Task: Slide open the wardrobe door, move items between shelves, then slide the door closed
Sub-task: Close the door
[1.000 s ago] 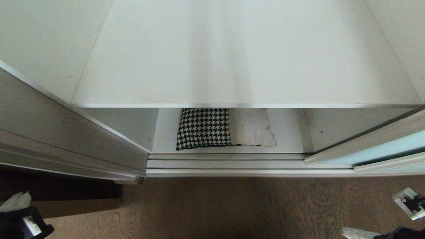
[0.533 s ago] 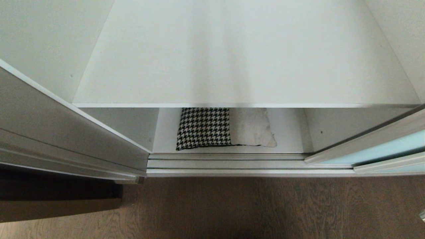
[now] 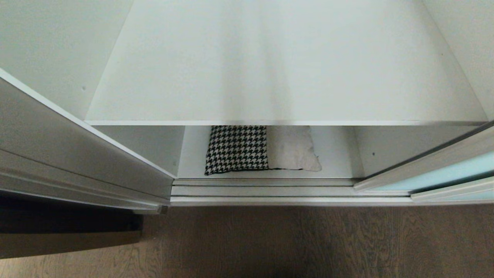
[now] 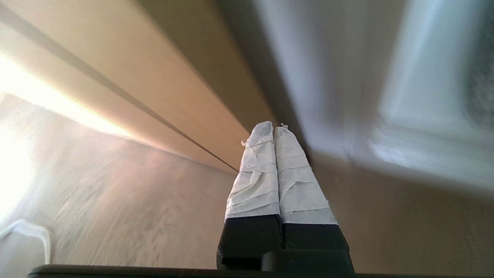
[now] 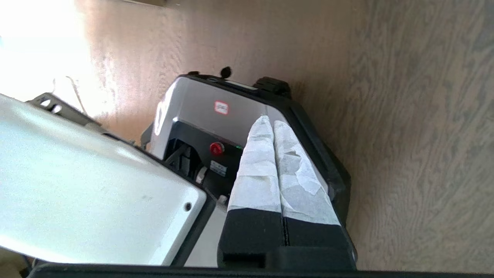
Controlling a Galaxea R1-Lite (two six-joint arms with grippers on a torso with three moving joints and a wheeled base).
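From the head camera we look down into the open wardrobe. The upper shelf (image 3: 285, 69) fills the far part of the view, a bare white board. Under its front edge, on the lower shelf (image 3: 335, 154), lies one cushion, houndstooth on the left and cream on the right, partly hidden beneath the board above. The sliding door (image 3: 447, 173) stands pushed to the right, its aqua glass showing at the right edge above the metal track (image 3: 270, 191). The wooden floor (image 3: 270, 243) runs along the near side. Neither arm shows here.

From the left wrist we see the left gripper (image 4: 274, 129) with its white-wrapped fingers (image 4: 254, 173) pressed together, pinching nothing, above blurred wooden floor near a pale panel that we cannot identify.

From the right wrist, the right gripper (image 5: 269, 120) also has its fingers pressed together and empty. It hangs over the robot's base (image 5: 193, 112), with wooden floor beside it.
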